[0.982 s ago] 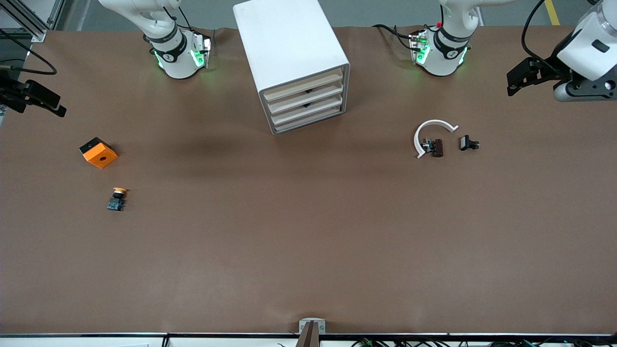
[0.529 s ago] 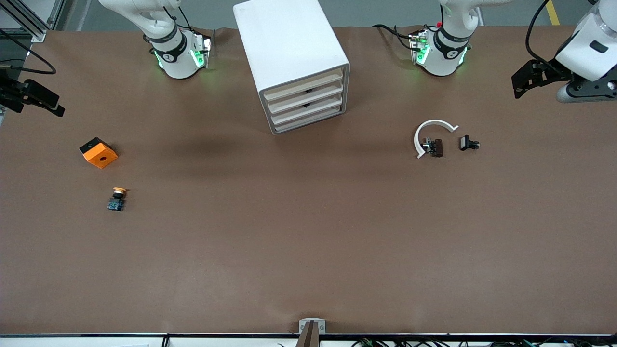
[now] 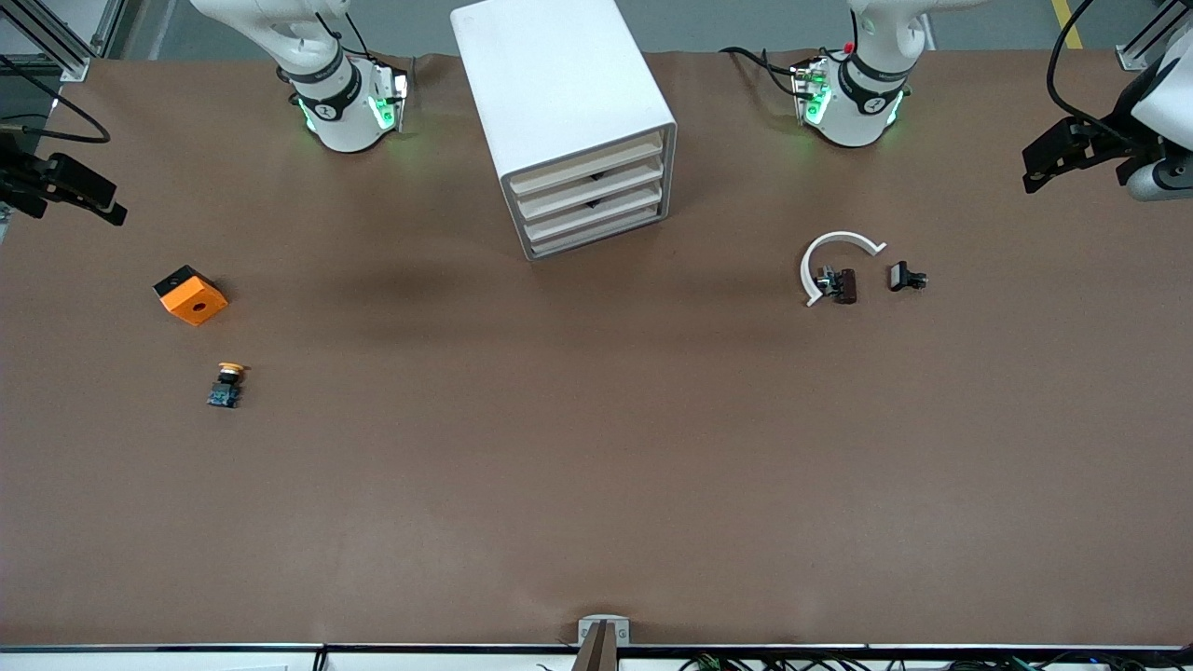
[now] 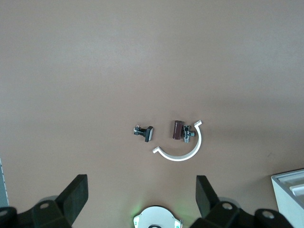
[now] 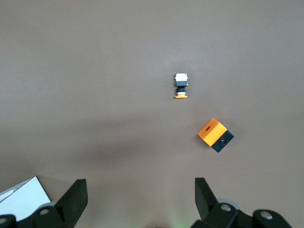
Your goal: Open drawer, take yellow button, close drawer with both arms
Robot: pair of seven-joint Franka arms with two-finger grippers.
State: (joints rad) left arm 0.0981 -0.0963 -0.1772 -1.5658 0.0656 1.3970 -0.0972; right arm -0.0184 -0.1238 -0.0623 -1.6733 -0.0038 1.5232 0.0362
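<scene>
The white cabinet [image 3: 559, 93] stands at the table's edge between the two arm bases. Its four beige drawer fronts [image 3: 594, 191] are all shut. The button [image 3: 225, 384] lies on the table toward the right arm's end, nearer the front camera than the orange cube [image 3: 190, 295]. It also shows in the right wrist view [image 5: 181, 86]. My right gripper [image 3: 75, 191] hangs open and empty over the table's edge at that end, its jaws wide apart [image 5: 140, 197]. My left gripper [image 3: 1053, 154] hangs open and empty over the left arm's end [image 4: 141, 197].
A white arc [image 3: 829, 261] with small black clip pieces [image 3: 906, 277] lies toward the left arm's end; these show in the left wrist view [image 4: 183, 142]. The orange cube shows in the right wrist view [image 5: 214, 134]. A cabinet corner shows in each wrist view [image 4: 289, 187].
My left gripper has drawn back toward the left arm's end of the table, nearly out of the front view. The right gripper has barely moved. Nothing on the table has moved.
</scene>
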